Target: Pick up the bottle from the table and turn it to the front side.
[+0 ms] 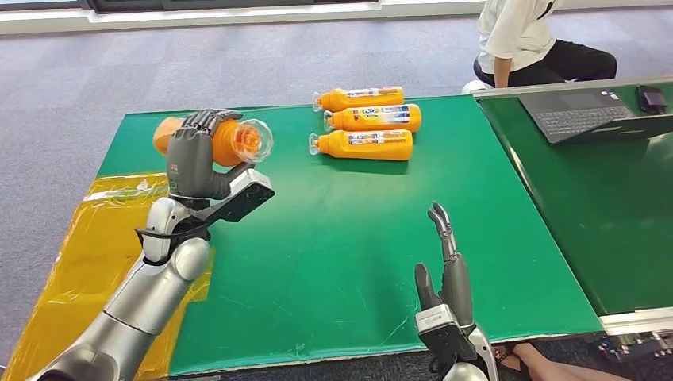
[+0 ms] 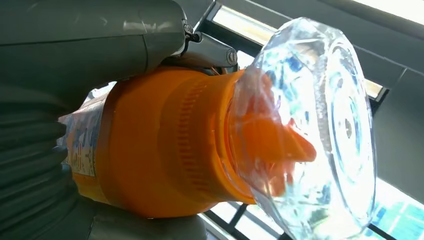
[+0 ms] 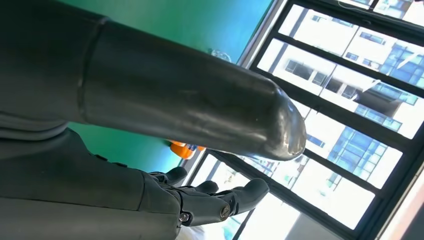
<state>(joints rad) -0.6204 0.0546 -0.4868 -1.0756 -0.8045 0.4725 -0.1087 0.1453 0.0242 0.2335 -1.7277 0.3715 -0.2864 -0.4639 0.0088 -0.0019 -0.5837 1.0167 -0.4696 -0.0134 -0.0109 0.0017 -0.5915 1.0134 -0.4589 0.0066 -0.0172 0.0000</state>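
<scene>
Left hand (image 1: 193, 151) grips the bottle (image 1: 230, 141) above the bench (image 1: 349, 238); right hand (image 1: 446, 274) spread. Turning could loosen the grip, dropping it.

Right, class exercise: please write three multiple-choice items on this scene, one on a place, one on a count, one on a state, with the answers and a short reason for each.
1. Where is the laptop?
A. on the side table to the right
B. among the bottles
C. on the yellow sheet

2. How many bottles lie on the green table?
A. one
B. three
C. five

3. What is the right hand doing?
A. gripping a bottle
B. holding nothing, fingers apart
C. pressing the laptop

Answers:
1 A: it sits on the adjoining table, beside the person.
2 B: three bottles lie side by side at the far edge, while the left hand holds the lifted bottle off the table.
3 B: its fingers are spread above the table with nothing in them.
</scene>
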